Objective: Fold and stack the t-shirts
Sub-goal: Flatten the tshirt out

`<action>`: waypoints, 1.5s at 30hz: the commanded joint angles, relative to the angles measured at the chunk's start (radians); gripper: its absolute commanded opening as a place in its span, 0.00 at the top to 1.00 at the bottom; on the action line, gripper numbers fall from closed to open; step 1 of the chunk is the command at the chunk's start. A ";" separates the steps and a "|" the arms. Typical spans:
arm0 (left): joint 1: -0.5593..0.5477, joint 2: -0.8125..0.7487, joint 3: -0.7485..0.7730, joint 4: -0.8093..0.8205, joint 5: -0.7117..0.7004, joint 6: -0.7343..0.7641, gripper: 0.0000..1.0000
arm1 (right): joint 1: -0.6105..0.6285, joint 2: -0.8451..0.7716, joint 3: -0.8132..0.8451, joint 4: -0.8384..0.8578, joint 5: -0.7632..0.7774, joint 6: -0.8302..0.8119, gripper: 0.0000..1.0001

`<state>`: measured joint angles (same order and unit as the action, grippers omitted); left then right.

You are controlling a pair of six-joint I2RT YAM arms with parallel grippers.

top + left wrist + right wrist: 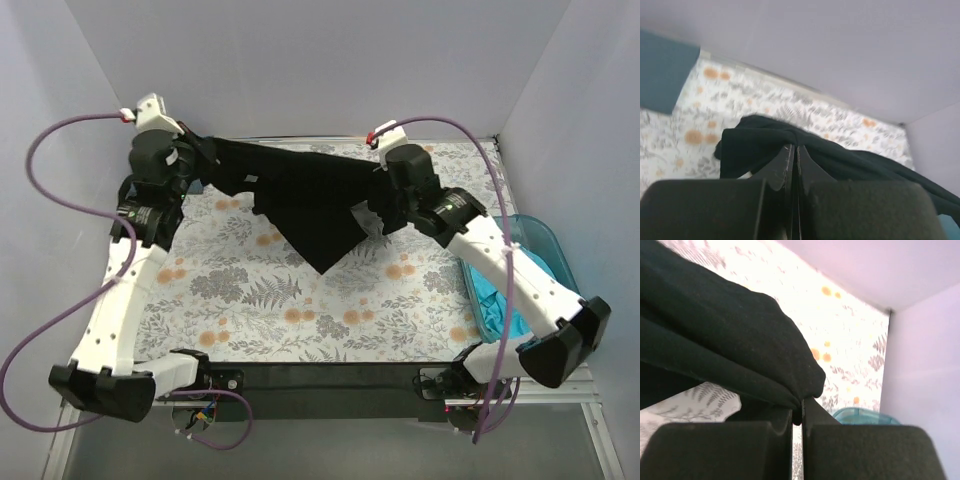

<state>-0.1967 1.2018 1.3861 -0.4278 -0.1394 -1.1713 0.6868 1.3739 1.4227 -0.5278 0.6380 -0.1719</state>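
The black t-shirt [300, 190] hangs stretched between my two grippers above the far half of the table, its lower corner drooping to a point near the middle. My left gripper [198, 150] is shut on its left edge; in the left wrist view [795, 147] the cloth [760, 142] bunches over the closed fingertips. My right gripper [385, 185] is shut on its right edge; in the right wrist view [799, 405] the cloth [715, 340] drapes over the closed fingers. A turquoise t-shirt [497, 300] lies in the teal tub. The slate blue-grey shirt lies at the back left corner of the table.
The translucent teal plastic tub [545, 245] stands at the right edge of the table and also shows in the right wrist view [865, 416]. The floral table cloth [280, 310] covers the table. Grey walls close in the back and sides.
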 commanded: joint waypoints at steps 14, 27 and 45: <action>0.008 -0.156 0.520 -0.138 -0.085 0.306 1.00 | -0.009 -0.383 0.205 -0.222 -0.604 -0.184 0.99; 0.006 0.366 0.527 -0.009 0.007 0.389 1.00 | -0.137 -0.087 0.096 -0.246 -0.403 -0.186 0.99; 0.006 0.929 0.593 0.150 0.067 0.214 0.15 | -0.375 0.558 0.311 -0.055 -0.116 -0.008 0.40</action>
<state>-0.2035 2.3142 2.0171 -0.3618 -0.0235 -0.9257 0.3275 1.9873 1.6676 -0.6140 0.4194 -0.2367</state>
